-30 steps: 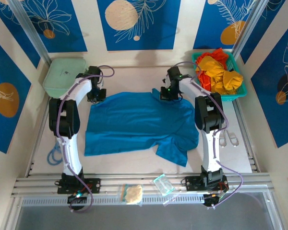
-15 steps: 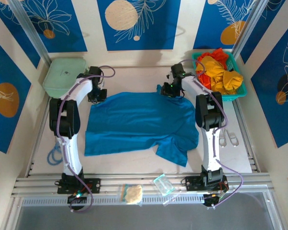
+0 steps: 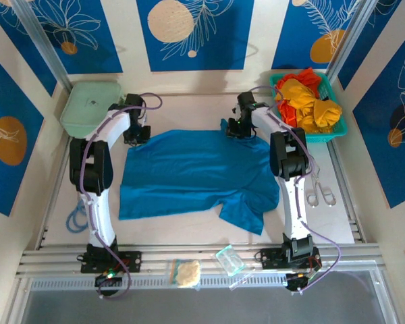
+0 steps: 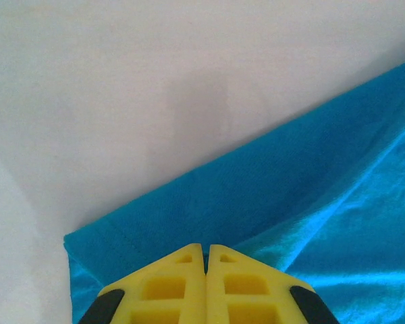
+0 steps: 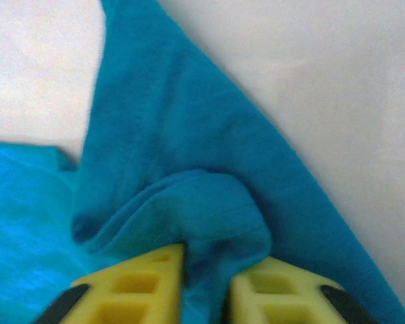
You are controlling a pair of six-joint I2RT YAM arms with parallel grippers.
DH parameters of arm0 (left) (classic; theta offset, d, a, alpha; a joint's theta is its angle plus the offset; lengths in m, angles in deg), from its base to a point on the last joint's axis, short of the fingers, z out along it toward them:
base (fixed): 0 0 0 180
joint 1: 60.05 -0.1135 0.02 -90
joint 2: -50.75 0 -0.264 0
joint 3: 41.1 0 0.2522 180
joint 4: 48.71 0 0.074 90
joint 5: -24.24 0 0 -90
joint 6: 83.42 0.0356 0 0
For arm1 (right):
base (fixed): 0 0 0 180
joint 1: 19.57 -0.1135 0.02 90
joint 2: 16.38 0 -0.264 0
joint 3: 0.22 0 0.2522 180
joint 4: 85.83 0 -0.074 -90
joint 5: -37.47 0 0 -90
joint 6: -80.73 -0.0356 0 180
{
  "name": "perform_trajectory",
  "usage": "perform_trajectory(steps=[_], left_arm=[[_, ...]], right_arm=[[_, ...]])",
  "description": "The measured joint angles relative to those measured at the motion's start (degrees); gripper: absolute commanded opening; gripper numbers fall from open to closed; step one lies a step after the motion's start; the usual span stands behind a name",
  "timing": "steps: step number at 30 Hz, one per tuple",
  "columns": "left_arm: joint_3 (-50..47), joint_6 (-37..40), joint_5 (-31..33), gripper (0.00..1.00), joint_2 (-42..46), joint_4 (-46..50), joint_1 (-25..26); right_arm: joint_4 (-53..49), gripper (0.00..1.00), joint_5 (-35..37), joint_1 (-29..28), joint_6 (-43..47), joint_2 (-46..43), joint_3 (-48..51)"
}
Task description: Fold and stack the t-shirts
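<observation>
Now your right fingers [image 5: 145, 283] pinch a bunched fold at the far-right corner of the teal t-shirt [image 3: 196, 172], spread flat on the counter [image 3: 189, 111]; your left fingers [image 4: 169, 287] sit pressed together at its far-left corner.

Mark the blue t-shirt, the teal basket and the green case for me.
blue t-shirt [image 3: 189, 172], top external view, middle of its body
teal basket [image 3: 320, 137], top external view, near rim
green case [image 3: 88, 108], top external view, centre of lid
</observation>
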Motion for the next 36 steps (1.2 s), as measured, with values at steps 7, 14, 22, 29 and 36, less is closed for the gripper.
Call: perform_trajectory(steps=[7,14,22,29,36], left_arm=[[0.0,0.0,0.0,0.0,0.0,0.0,0.1],[2.3,-0.3,0.0,0.0,3.4,1.7,0.1],[14.3,-2.6,3.3,0.0,15.3,7.2,0.1],[23.7,-4.4,6.7,0.0,27.8,15.0,-0.1],[30.7,-5.0,13.4,0.0,44.1,20.0,-0.6]], right_arm=[[-1.7,0.0,0.9,0.0,-0.1,-0.2,-3.0],[-4.0,0.0,5.7,0.0,2.4,-12.4,0.8],[-4.0,0.0,10.8,0.0,7.1,-45.2,6.9],[-5.8,0.0,11.1,0.0,11.7,-65.7,7.1],[-9.0,0.0,9.9,0.0,13.9,-78.8,0.0]])
